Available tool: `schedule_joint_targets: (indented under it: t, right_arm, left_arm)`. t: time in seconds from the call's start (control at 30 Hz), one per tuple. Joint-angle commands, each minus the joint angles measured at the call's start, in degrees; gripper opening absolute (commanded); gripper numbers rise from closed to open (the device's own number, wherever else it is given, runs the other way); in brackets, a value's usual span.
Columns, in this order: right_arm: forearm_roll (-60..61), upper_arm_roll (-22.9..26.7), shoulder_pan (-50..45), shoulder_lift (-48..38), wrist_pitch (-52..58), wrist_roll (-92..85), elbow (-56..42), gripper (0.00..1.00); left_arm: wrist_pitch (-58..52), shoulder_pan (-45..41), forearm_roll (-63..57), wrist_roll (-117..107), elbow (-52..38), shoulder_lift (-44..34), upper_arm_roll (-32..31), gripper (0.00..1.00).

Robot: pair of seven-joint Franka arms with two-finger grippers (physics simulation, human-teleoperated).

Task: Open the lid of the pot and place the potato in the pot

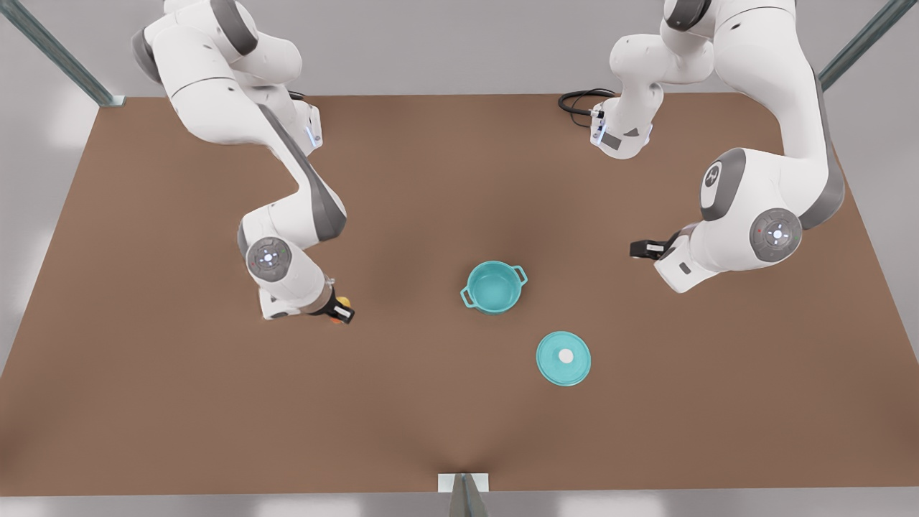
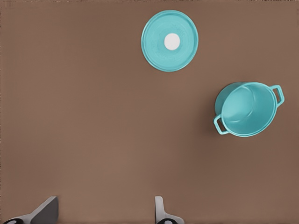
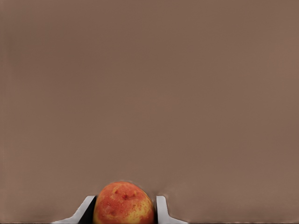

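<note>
Right gripper (image 1: pixel 336 310), at the front view's left, pinches the potato (image 3: pixel 124 204) ready to carry it to the open pot (image 1: pixel 493 287), whose lid (image 1: pixel 563 357) lies nearby, while the empty, open-fingered left gripper (image 1: pixel 644 249) waits

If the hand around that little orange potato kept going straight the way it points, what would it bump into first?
Probably the bare table. The right hand, closed on the potato, points down at it, with nothing else in its line; how near is unclear.
</note>
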State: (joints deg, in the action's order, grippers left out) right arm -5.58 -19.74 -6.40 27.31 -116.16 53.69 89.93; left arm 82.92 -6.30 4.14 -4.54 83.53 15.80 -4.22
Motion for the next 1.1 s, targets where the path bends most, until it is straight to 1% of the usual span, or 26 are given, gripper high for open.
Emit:
schedule_joint_targets:
  t: [0.0, 0.1, 0.27, 0.37, 0.5, 0.53, 0.67, 0.8, 0.83, 0.87, 0.9, 1.0, 1.03, 1.07]
  right_arm:
    - [-0.2, 0.1, -3.2, 2.0, 6.1, 38.2, -3.4, 0.52]
    - [-0.2, 0.1, -8.2, 6.4, 8.1, 43.5, -10.1, 0.52]
    - [-0.5, 0.6, -17.9, 15.5, 7.9, 51.5, -23.5, 0.52]
    - [-0.6, 1.3, -21.5, 19.8, 6.6, 52.4, -27.8, 0.52]
    - [-0.5, 1.2, -24.8, 23.6, 1.2, 53.5, -29.6, 0.53]
    - [-0.5, 1.2, -25.5, 25.4, 1.0, 53.5, -31.9, 0.52]
    - [-0.5, 1.3, -28.1, 29.5, -5.3, 53.5, -33.1, 0.53]
    - [-0.5, 1.3, -29.0, 30.8, -5.9, 53.5, -34.3, 0.55]
    - [-0.5, 1.3, -29.0, 30.8, -5.9, 53.4, -34.3, 0.61]
    - [-0.6, 1.3, -29.1, 30.8, -5.9, 53.1, -34.3, 0.76]
    - [-0.7, 1.4, -29.3, 30.8, -5.8, 52.4, -34.2, 1.0]
    - [-0.7, 1.5, -29.2, 30.6, -5.4, 52.3, -34.2, 1.0]
    - [-0.8, 2.6, -28.8, 28.7, -3.0, 50.6, -33.9, 1.0]
    - [-0.6, 2.5, -23.9, 24.6, 2.1, 44.9, -31.2, 1.0]
  left_arm:
    - [1.3, 0.1, -0.9, 2.3, -1.4, 0.3, 0.0, 1.0]
    - [4.5, 0.2, -0.7, 1.9, -2.7, 0.4, 0.2, 1.0]
    - [4.7, 0.9, -0.4, 1.9, -2.8, 0.5, 0.0, 1.0]
    - [4.7, 0.9, -0.6, 1.9, -2.8, 0.5, 0.0, 1.0]
    - [4.7, 0.9, -0.6, 1.9, -2.8, 0.5, 0.0, 1.0]
    - [4.7, 0.9, -0.6, 1.9, -2.8, 0.5, 0.0, 1.0]
    - [4.6, 1.0, -0.5, 1.9, -2.8, 0.5, 0.0, 1.0]
    - [4.6, 1.0, -0.4, 1.9, -2.8, 0.5, 0.0, 1.0]
    - [4.6, 0.9, -0.5, 1.9, -2.8, 0.5, 0.0, 1.0]
    - [4.6, 0.9, -0.6, 1.9, -2.8, 0.5, 0.0, 1.0]
    - [4.6, 0.9, -0.6, 1.9, -2.8, 0.5, 0.0, 1.0]
    - [4.6, 1.0, -0.4, 1.9, -2.8, 0.5, 0.0, 1.0]
    - [4.6, 1.0, -0.4, 1.9, -2.8, 0.5, 0.0, 1.0]
    - [4.6, 1.0, -0.5, 1.9, -2.8, 0.5, 0.0, 1.0]
